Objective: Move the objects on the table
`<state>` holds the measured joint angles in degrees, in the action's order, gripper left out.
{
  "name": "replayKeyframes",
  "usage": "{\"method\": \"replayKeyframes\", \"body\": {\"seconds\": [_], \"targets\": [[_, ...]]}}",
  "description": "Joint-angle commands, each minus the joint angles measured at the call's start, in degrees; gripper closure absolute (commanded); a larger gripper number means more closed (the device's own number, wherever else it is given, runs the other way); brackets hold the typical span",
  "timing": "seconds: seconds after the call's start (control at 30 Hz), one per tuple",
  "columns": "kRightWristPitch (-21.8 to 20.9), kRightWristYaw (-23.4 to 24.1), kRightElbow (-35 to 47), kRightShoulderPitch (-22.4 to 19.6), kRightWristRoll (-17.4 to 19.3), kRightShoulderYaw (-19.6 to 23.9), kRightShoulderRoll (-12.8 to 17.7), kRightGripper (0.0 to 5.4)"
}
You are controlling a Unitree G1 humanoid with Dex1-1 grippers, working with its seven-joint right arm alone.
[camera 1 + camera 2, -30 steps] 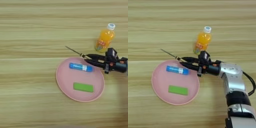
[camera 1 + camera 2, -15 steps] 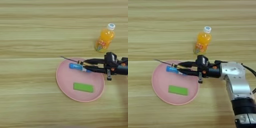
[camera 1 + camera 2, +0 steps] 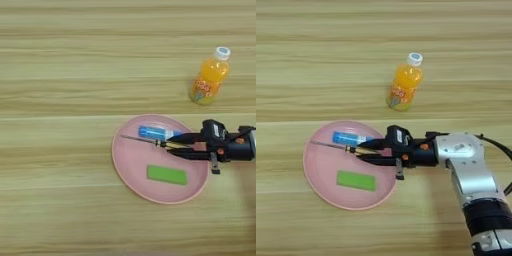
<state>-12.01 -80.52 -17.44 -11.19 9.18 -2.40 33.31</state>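
My right gripper (image 3: 367, 152) reaches in from the right over the pink plate (image 3: 131, 170) and is shut on the screwdriver (image 3: 150, 142) by its yellow-black handle. The thin shaft points left, over the plate. A green block (image 3: 167, 175) lies flat on the plate's near half. A blue tube with a white band (image 3: 155, 133) lies on the plate just behind the screwdriver. The orange-drink bottle (image 3: 210, 77) with its white cap stands upright on the table (image 3: 60, 100), behind the plate to the right.
My silver forearm (image 3: 466, 165) comes in from the lower right and stays to the right of the plate. Bare wood stretches to the left of and behind the plate.
The gripper has carried the screwdriver from the plate's far right edge down and left over the plate, and the shaft has turned nearly level. Bottle, green block and blue tube kept their places.
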Motion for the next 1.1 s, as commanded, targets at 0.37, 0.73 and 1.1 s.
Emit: {"method": "replayKeyframes", "body": {"seconds": [0.37, 0.73, 1.1], "targets": [[-3.6, 4.0, -3.0, -5.1, -3.0, -0.3, 3.0, 4.51], [-4.7, 4.5, -7.0, -6.0, -3.9, -1.4, 2.5, 4.51], [-4.9, 3.9, -7.8, -5.6, -3.8, -2.1, 2.7, 4.51]]}}
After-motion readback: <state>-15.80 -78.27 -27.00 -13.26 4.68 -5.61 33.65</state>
